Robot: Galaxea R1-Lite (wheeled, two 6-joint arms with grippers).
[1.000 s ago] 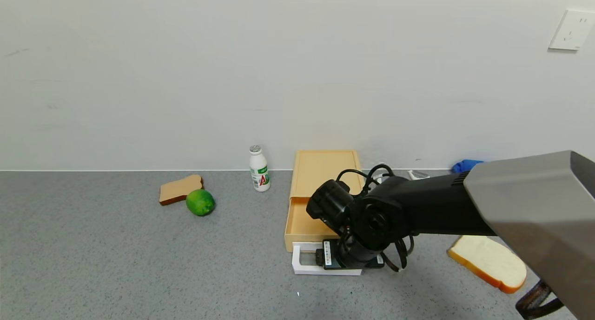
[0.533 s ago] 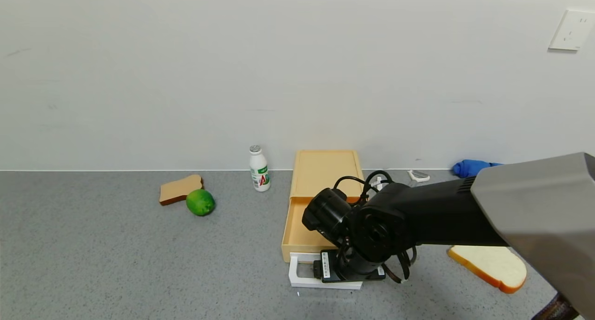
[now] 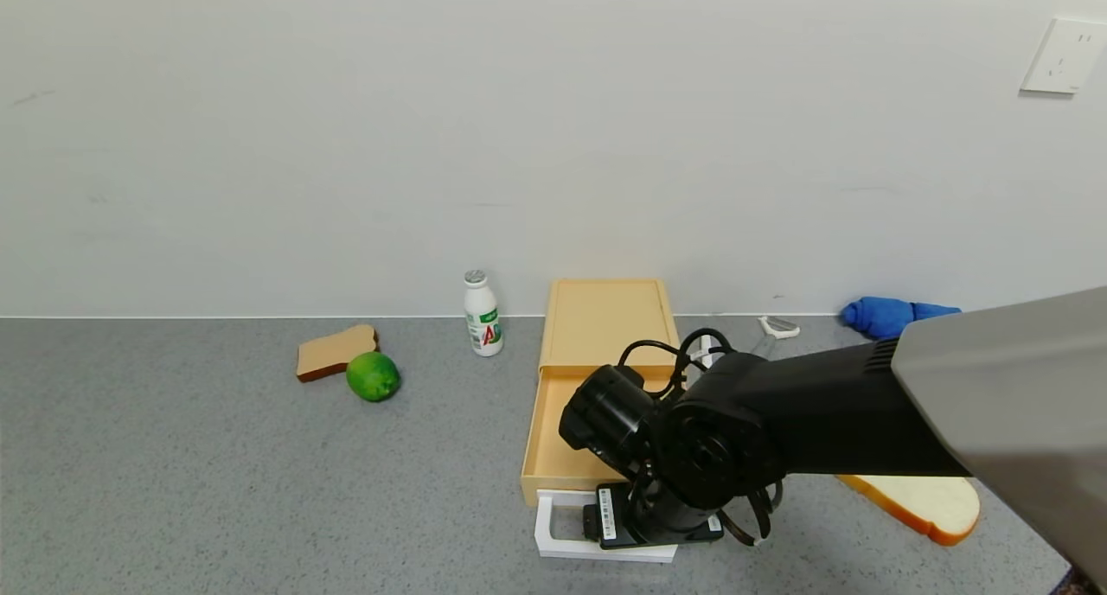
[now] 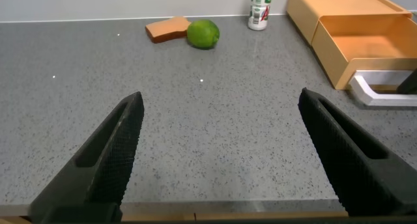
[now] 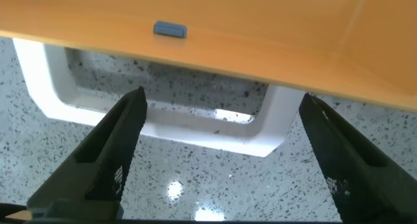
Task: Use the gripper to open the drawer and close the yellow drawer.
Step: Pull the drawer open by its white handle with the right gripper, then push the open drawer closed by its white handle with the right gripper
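Observation:
The pale yellow drawer box (image 3: 605, 318) sits by the back wall. Its tray (image 3: 558, 435) is slid partly out toward me, and its white loop handle (image 3: 553, 545) is at the front. My right gripper (image 3: 650, 534) hangs over the handle, mostly hidden under its black wrist. In the right wrist view the gripper (image 5: 221, 99) is open; the white handle (image 5: 195, 129) and the tray's front (image 5: 260, 48) lie between its fingers. My left gripper (image 4: 221, 97) is open and empty, high over bare table near the front edge, left of the drawer (image 4: 365, 42).
A small white bottle (image 3: 483, 314) stands left of the box. A brown bread slice (image 3: 333, 353) and a green lime (image 3: 373, 376) lie farther left. A white bread slice (image 3: 925, 504) lies at the right, a blue cloth (image 3: 891, 316) and a white peeler (image 3: 778, 325) by the wall.
My right gripper has moved toward me, and the handle and tray have come with it, so the drawer stands further open. The box has stayed in place.

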